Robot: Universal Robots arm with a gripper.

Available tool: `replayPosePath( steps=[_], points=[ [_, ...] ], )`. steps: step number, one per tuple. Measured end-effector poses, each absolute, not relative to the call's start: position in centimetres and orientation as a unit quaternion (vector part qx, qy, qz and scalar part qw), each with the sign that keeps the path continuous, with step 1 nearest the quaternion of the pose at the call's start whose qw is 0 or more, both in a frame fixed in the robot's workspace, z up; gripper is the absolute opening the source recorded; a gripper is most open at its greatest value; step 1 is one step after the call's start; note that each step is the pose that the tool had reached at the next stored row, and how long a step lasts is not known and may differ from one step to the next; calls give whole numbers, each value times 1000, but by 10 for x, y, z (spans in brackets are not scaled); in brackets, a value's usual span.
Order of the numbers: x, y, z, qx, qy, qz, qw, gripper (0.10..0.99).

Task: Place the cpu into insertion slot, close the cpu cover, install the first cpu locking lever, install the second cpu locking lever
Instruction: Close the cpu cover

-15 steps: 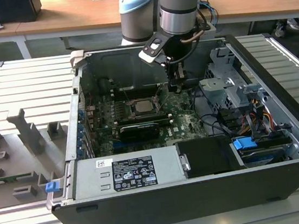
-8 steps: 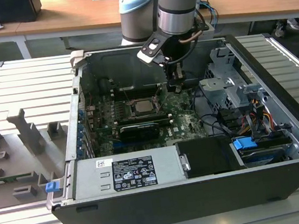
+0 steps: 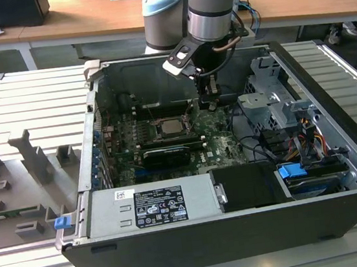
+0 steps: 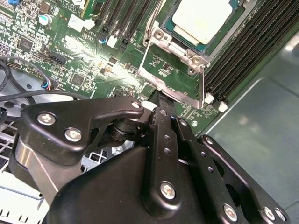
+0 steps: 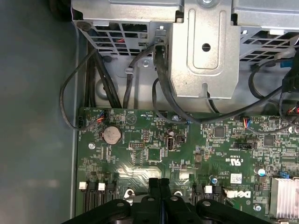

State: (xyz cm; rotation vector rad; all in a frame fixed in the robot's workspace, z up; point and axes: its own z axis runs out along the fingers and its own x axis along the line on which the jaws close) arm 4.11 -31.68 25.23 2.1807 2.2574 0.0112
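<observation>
One arm (image 3: pixel 213 5) pointing straight down into case (image 3: pixel 178 238), jaws pressed together, seemingly empty, near cpu (image 3: pixel 168 127)

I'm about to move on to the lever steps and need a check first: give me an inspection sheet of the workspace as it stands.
Surface: slatted metal table, open computer case lying on it.
Job's things: cpu seated in the insertion slot; cpu cover still open, raised on its hinge.
Clutter: grey fixture blocks at the exterior view's left.
Gripper: gripper shut, low over the motherboard beside the insertion slot.
Cables: black cables by the drive cage.
Surroundings: wooden desks behind.
</observation>
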Motion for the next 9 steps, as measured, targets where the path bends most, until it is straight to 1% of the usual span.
replayPosePath(
  steps=[9],
  points=[
    [37,-317,252,695,719,4,1,106]
  ],
)
